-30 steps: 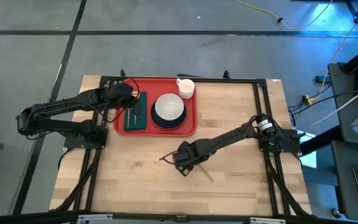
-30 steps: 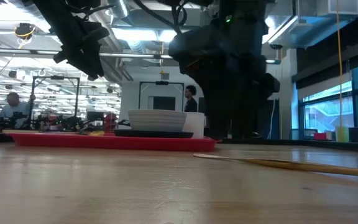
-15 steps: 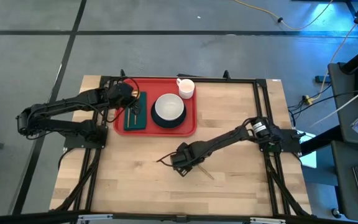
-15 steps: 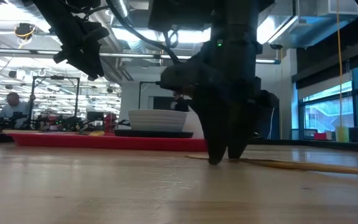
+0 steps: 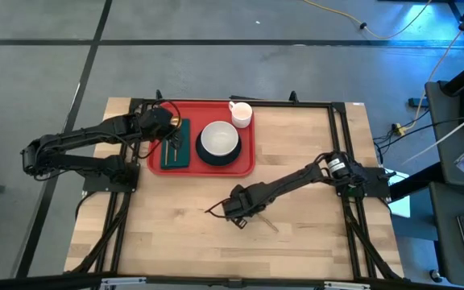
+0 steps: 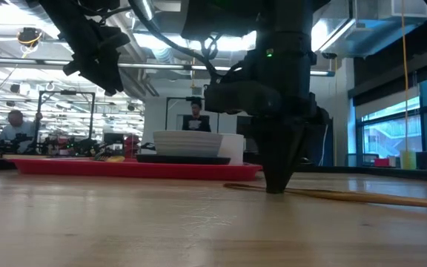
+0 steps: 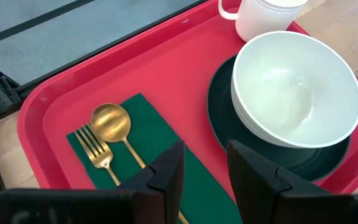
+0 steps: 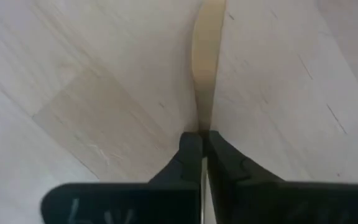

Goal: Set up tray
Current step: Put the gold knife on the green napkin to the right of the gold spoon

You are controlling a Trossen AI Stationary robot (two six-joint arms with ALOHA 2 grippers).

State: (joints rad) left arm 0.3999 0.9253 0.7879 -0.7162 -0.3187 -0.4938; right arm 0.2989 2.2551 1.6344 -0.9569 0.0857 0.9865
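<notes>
Fingers of the right end effector point(image 5: 234, 214) were clamped on a gold utensil point(image 5: 266, 221), tray point(image 5: 246, 165) lying beyond, far-left.

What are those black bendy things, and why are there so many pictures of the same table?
Those are two robot arms. Each ends in an end effector: two fingers that pinch. Four cameras look at once. One looks down from above, one sits low at table height, and one rides on each wrist.

On the wooden table lies a red tray. In it are a white bowl on a dark plate, a white cup, and a green napkin carrying a gold fork and gold spoon.

The left end effector hovers over the napkin, fingers apart, holding nothing. The right end effector is down at the table, pinched shut on a thin gold piece of cutlery lying outside the tray. I cannot tell what kind it is.
</notes>
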